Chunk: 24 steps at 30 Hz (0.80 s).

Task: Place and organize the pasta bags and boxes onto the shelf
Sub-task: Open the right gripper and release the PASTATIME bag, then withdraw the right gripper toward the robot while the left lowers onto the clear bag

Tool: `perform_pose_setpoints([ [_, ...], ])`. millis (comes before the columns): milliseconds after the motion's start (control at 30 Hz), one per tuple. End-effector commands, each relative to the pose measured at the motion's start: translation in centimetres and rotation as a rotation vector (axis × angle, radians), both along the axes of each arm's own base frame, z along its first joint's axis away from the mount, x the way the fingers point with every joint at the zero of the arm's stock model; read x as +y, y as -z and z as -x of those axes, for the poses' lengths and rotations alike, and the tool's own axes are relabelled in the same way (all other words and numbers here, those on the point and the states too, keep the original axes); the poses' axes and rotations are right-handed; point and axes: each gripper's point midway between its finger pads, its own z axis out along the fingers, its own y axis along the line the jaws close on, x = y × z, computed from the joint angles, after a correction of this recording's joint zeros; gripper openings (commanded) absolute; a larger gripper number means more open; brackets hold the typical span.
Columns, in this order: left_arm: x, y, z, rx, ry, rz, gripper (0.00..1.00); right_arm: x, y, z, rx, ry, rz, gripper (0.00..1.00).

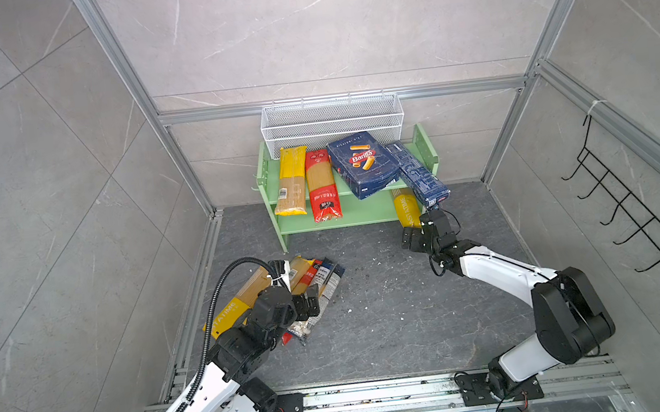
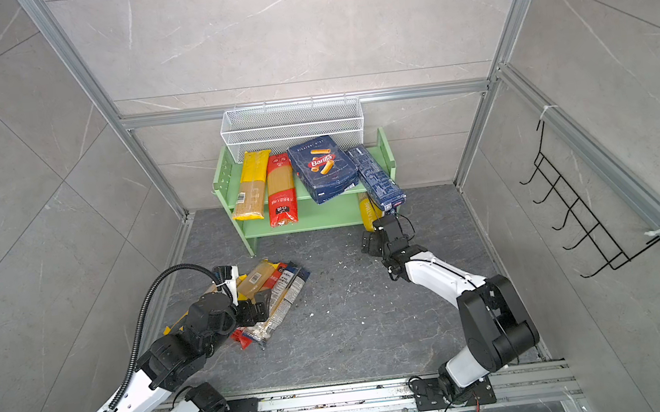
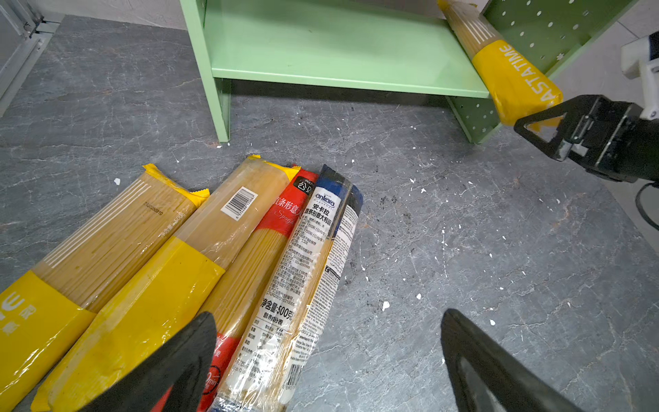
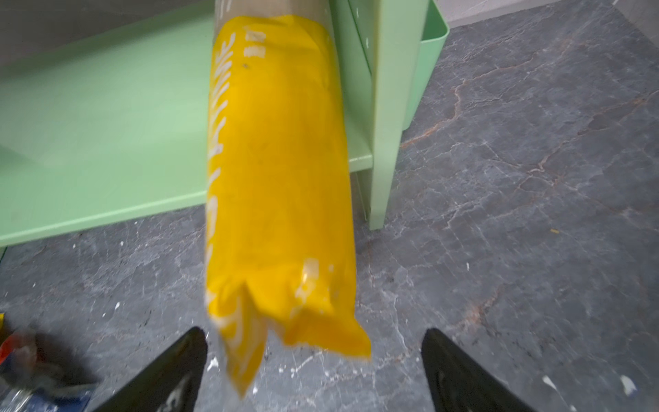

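Note:
The green shelf (image 1: 262,168) holds a yellow bag (image 1: 291,182), a red bag (image 1: 321,187), the Barilla box (image 1: 363,164) and a narrow blue box (image 1: 417,173) on its top board, all overhanging the front. A yellow PASTATIME bag (image 4: 278,171) lies on the lower board (image 3: 338,46), its end sticking out. My right gripper (image 4: 313,333) is open around that end, its fingers clear of the bag. Several bags (image 3: 178,267) lie side by side on the floor. My left gripper (image 3: 328,315) hangs open over the clear bag (image 3: 310,267) at the edge of that row.
A white wire-mesh basket (image 1: 332,123) sits behind the shelf. A black wire hook rack (image 1: 628,200) hangs on the right wall. Aluminium posts (image 1: 186,167) frame the grey stone floor (image 1: 394,313), which is speckled with white crumbs.

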Motion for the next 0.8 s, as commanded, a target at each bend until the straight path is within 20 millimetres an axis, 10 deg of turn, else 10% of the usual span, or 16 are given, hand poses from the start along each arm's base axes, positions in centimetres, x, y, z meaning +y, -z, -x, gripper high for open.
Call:
perform_pose_setpoints([
  [0,0.2,-0.1,0.1,0.031,-0.018,-0.009,1.00,0.3,-0.5,2.1,0.005,0.011,-0.027,0.97],
  [200,0.6,3.2,0.9,0.108,-0.037,-0.024,1.00,2.7,-0.4,8.2,0.037,-0.069,-0.018,0.97],
  [500,1.2,13.5,2.4,0.331,-0.118,-0.062,1.00,9.0,1.0,17.7,0.098,-0.303,-0.059,0.99],
  [767,-0.7,16.0,1.1,0.395,-0.124,-0.104,1.00,10.1,2.7,22.7,0.113,-0.375,-0.027,0.99],
])
